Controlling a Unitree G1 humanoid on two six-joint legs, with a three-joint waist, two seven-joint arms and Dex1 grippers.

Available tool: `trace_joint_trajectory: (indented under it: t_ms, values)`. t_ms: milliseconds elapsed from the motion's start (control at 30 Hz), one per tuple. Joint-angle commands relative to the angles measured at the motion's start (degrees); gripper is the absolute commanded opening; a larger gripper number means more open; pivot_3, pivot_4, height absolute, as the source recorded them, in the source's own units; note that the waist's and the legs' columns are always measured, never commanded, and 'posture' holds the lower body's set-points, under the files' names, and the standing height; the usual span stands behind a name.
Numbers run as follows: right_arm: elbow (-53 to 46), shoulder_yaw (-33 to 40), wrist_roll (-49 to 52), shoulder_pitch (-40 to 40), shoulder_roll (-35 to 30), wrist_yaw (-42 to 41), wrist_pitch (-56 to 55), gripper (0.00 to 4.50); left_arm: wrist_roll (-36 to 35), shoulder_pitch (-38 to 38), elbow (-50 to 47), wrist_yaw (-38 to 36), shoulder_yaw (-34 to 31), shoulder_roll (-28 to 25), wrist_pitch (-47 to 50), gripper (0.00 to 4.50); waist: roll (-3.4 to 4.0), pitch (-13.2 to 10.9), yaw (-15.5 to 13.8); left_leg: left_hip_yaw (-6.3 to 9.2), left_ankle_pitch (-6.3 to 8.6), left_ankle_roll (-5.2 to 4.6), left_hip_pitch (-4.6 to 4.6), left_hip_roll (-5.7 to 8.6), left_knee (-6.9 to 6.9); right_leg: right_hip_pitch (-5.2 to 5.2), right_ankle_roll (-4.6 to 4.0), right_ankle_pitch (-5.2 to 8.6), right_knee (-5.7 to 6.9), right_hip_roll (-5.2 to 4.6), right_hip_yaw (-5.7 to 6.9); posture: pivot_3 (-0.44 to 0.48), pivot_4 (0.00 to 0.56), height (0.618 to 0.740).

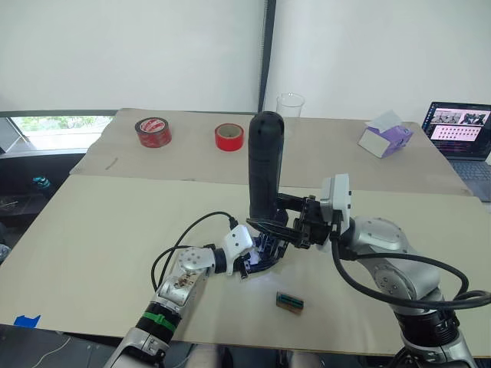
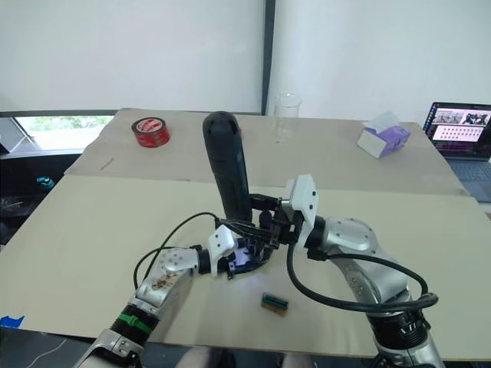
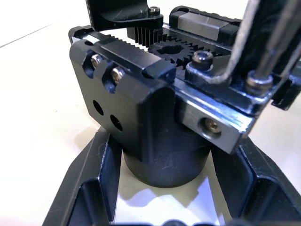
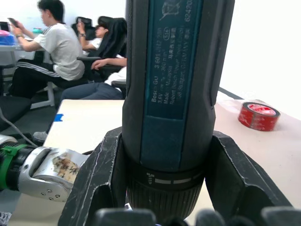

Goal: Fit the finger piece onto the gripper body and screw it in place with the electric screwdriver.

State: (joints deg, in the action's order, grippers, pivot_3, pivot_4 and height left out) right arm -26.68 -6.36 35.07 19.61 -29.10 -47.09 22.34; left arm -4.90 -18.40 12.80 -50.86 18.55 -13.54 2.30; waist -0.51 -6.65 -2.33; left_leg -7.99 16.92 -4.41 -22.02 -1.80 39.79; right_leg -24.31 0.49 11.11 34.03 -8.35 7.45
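The electric screwdriver (image 1: 265, 157), a thick black cylinder, stands upright over the middle of the table, its rounded end up. My right gripper (image 1: 280, 224) is shut around its lower part, and the right wrist view has its fingers (image 4: 99, 183) pressed on both sides of the barrel (image 4: 174, 84). Directly beneath it my left gripper (image 1: 258, 256) is shut on the gripper body (image 3: 141, 108), a black block with gears, rack teeth and screws. A thin metal shaft (image 3: 269, 47) comes down onto a screw at the body's edge. The finger piece cannot be told apart from the body.
A small flat green-brown piece (image 1: 289, 301) lies on the table just in front of the grippers. At the back are two red tape rolls (image 1: 153, 131) (image 1: 229, 137), a clear cup (image 1: 290, 104), a tissue box (image 1: 385, 134) and a laptop (image 1: 459, 132). People (image 4: 61, 42) sit beyond the table.
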Motion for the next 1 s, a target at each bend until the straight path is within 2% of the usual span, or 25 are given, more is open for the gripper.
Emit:
trace_joint_trajectory:
  t_ms: [33,433,667,733,833,933,1000]
  values:
    - [-0.7,3.5,2.7,1.0,-0.8,-1.4,0.1,1.91,1.3,1.2,4.2,0.8,0.8,-0.1,1.7,2.27,0.05,-0.2,-0.1,0.00,0.00,0.00,-0.02,0.00,0.00,-0.01,0.02,-0.01,0.00,-0.01,0.02,0.000,0.150,0.740]
    - [-5.5,9.6,12.1,2.9,-5.1,-5.6,3.1,1.91,2.0,0.8,8.2,2.3,0.7,1.4,-0.5,2.27,0.20,-0.6,-0.7,0.02,0.00,-0.01,-0.36,0.09,0.04,-0.26,0.17,-0.14,-0.04,-0.09,0.27,0.000,0.150,0.740]
    - [-8.0,12.4,19.6,6.2,-7.8,-3.0,8.6,1.91,2.1,0.2,10.1,2.6,0.6,1.8,-1.3,2.27,0.37,-0.6,-0.7,0.00,0.00,0.00,-0.35,0.09,0.05,-0.24,0.18,-0.13,-0.09,-0.17,0.29,0.000,0.150,0.740]
    - [-9.2,14.1,23.1,6.6,-9.2,-1.6,10.8,1.91,1.9,0.0,10.4,2.9,0.2,1.9,-1.3,3.33,0.37,-0.6,-0.9,0.00,-0.01,0.01,-0.35,0.09,0.04,-0.24,0.20,-0.14,-0.08,-0.17,0.31,0.000,0.150,0.740]
    - [-9.6,18.1,32.5,8.7,-13.1,2.1,15.4,1.91,1.4,0.5,9.9,2.3,-0.3,1.5,-3.5,4.45,0.40,-0.7,-1.1,-0.01,-0.01,0.01,-0.36,0.08,0.04,-0.24,0.20,-0.15,-0.09,-0.19,0.31,0.000,0.150,0.740]
    - [-8.9,22.0,39.9,9.4,-19.0,3.8,19.6,1.91,0.2,2.3,7.7,0.7,-1.2,-0.3,-4.8,4.45,0.30,-0.8,-1.1,-0.01,-0.01,0.01,-0.40,0.08,0.04,-0.27,0.20,-0.15,-0.14,-0.19,0.31,0.000,0.150,0.740]
    - [-5.1,26.6,44.7,10.1,-25.0,5.4,23.7,1.91,-1.2,4.0,5.2,-1.3,-2.6,-2.6,-6.7,4.45,0.18,-0.9,-0.7,-0.01,-0.01,0.00,-0.41,0.06,-0.01,-0.30,0.20,-0.16,-0.14,-0.18,0.32,0.000,0.150,0.740]
